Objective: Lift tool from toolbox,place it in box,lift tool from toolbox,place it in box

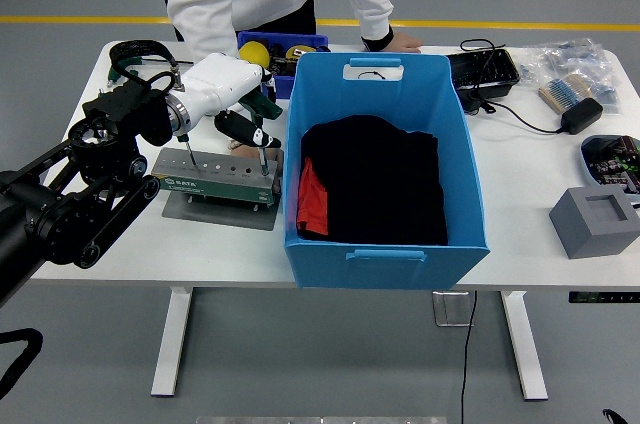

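While its white fingers point(262, 87) curl down, whether they grip anything cannot be told, the left hand point(228, 81) hovers above a green-handled tool point(247, 131) standing in the green tool holder point(215, 177) near the bench point(150, 244)'s left edge. The black forearm slants back toward the lower-left corner. Just right stands the blue box point(400, 234).
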